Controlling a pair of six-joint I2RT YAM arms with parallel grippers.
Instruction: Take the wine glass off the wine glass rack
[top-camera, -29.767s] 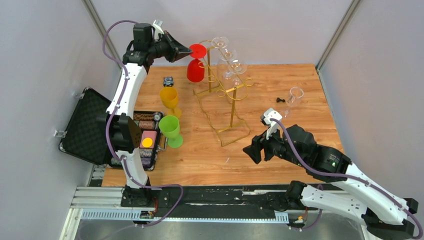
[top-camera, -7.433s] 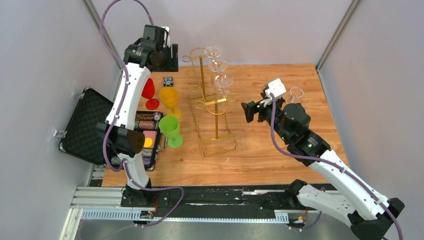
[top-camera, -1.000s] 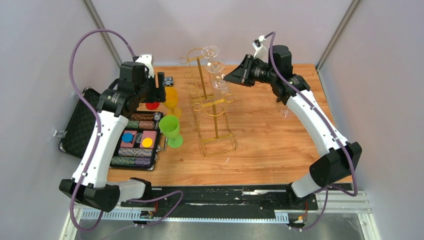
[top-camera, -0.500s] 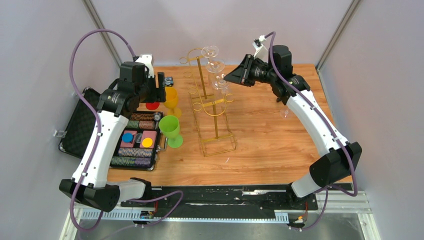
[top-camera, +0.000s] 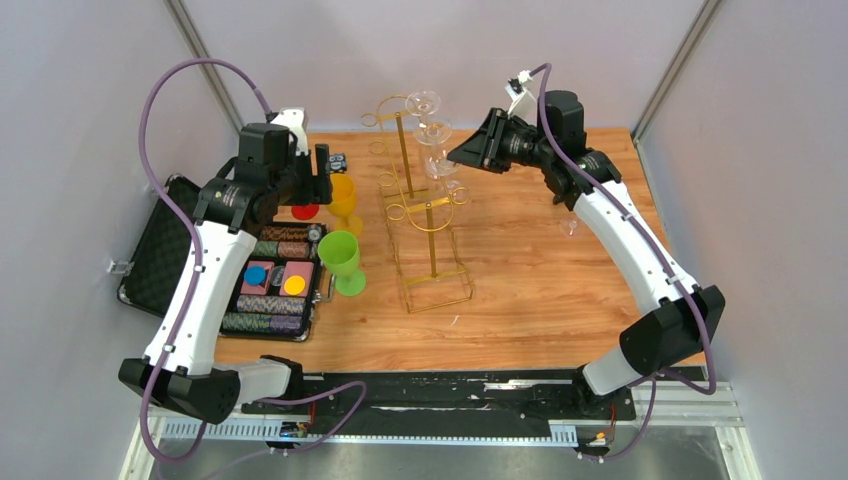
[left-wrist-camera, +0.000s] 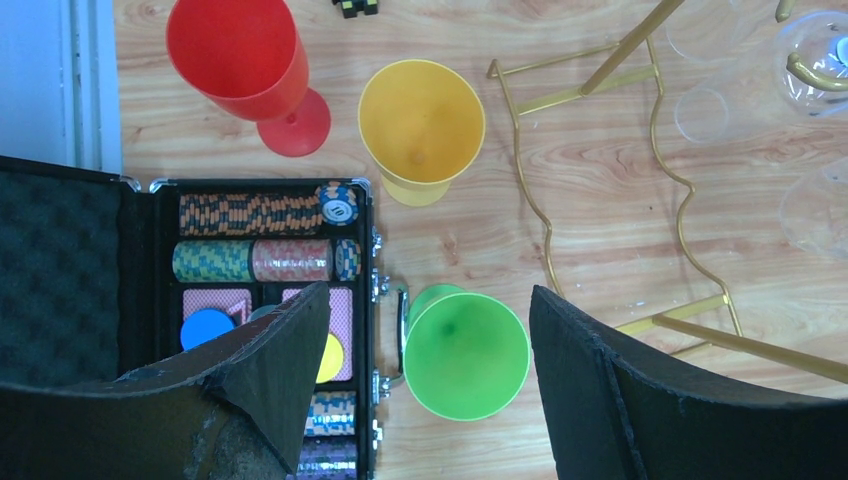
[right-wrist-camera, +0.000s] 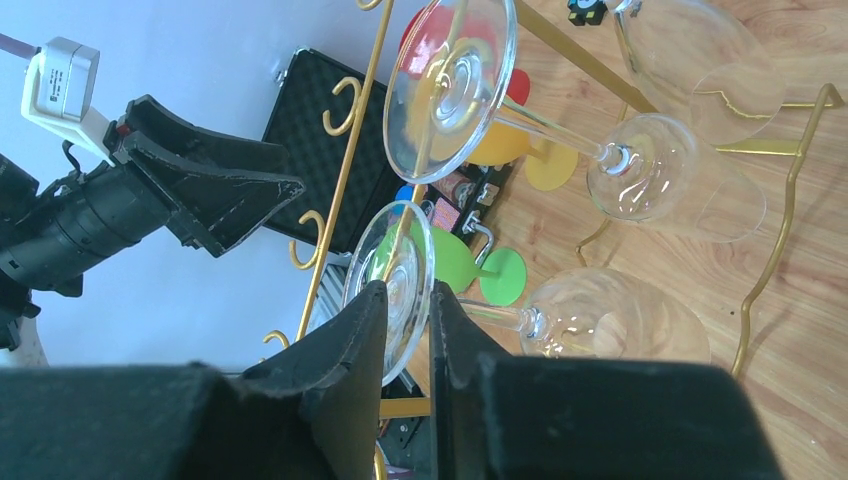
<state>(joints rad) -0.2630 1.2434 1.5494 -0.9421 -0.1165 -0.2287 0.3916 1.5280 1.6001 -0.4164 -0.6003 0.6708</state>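
Wood table (top-camera: 540, 280). R gripper (right-wrist-camera: 407, 290) fingers near-together, wine glass (right-wrist-camera: 600, 320) foot between; grip unclear. Clamp firm, slide off wine glass rack (left-wrist-camera: 740, 344) slowly. L gripper (left-wrist-camera: 430, 295) wide apart, empty.

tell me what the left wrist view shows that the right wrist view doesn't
Left wrist only: a straight-down look into the red plastic goblet, yellow plastic goblet and green plastic goblet. Right wrist only: the right end effector flanking the round foot of a hanging clear wine glass. Both: gold wire wine glass rack, open black case.
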